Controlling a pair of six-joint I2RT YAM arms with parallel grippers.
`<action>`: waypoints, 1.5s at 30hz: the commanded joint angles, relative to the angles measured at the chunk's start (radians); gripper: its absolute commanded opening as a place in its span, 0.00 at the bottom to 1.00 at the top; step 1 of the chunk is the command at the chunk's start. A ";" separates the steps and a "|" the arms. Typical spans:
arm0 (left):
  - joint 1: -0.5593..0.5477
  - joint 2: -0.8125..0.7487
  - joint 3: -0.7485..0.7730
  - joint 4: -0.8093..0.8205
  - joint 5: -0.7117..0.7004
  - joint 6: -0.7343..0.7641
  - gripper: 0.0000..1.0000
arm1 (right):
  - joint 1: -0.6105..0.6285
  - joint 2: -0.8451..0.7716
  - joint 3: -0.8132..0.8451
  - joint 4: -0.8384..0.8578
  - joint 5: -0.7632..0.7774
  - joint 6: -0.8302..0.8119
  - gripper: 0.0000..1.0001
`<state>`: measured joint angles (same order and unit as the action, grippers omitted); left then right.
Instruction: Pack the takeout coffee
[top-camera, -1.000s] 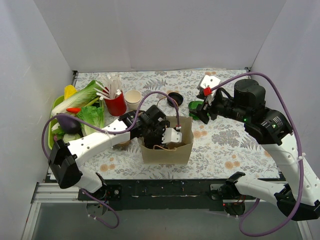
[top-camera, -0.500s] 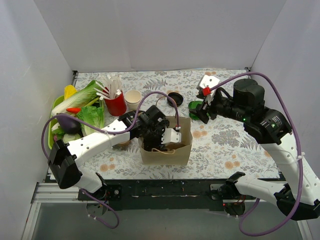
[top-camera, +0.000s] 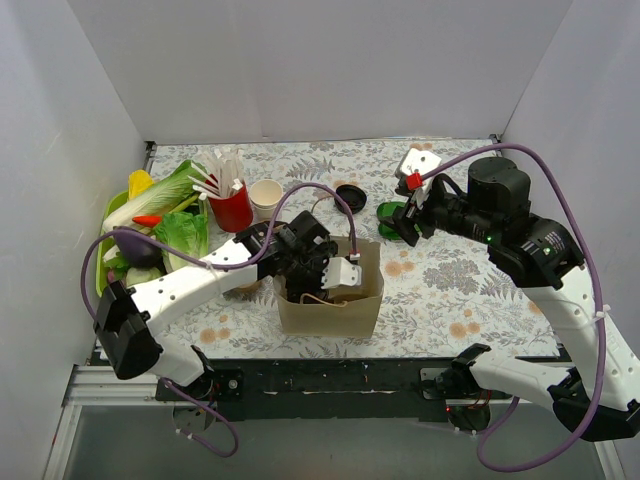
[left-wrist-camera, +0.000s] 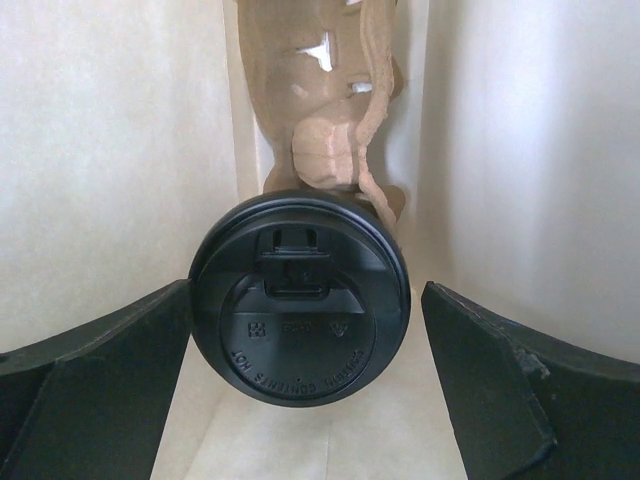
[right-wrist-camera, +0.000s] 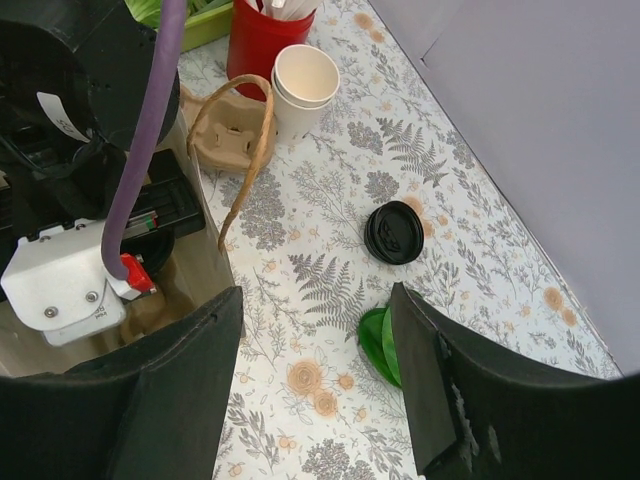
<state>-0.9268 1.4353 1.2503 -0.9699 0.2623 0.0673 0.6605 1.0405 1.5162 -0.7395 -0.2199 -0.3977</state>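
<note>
The takeout coffee (left-wrist-camera: 300, 300), a cup under a round black lid, stands upright on the floor of the brown paper bag (top-camera: 330, 312). In the left wrist view I look straight down on its lid. My left gripper (left-wrist-camera: 306, 288) reaches down into the bag and is open. Its fingers (left-wrist-camera: 480, 380) flank the lid; a clear gap shows on the right, and the left one sits very near the rim. In the top view the left wrist (top-camera: 335, 272) hides the cup. My right gripper (right-wrist-camera: 318, 300) hangs open over the table right of the bag, holding nothing.
A loose black lid (top-camera: 350, 195) and a green plastic piece (right-wrist-camera: 375, 345) lie behind and right of the bag. A lidless cream cup (top-camera: 266, 197), a red cup of stirrers (top-camera: 232, 208) and a pulp cup carrier (right-wrist-camera: 225, 135) stand to the left. Vegetables (top-camera: 150, 230) fill the far left.
My left gripper's jaws have spread wider inside the bag and come off the coffee. The bag has shifted slightly toward the near edge. The right arm has barely moved.
</note>
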 joint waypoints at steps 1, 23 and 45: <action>-0.007 -0.070 0.006 0.003 0.057 -0.020 0.98 | -0.006 -0.013 0.007 0.034 0.007 -0.009 0.68; -0.007 -0.165 0.064 0.154 0.132 -0.107 0.98 | -0.010 0.013 0.038 0.011 0.086 -0.049 0.74; -0.006 -0.056 0.626 0.226 0.045 -0.325 0.98 | -0.130 0.033 -0.041 -0.097 0.133 0.076 0.82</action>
<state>-0.9314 1.3567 1.7905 -0.7254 0.3546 -0.2310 0.5571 1.0573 1.4311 -0.8310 -0.0570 -0.3641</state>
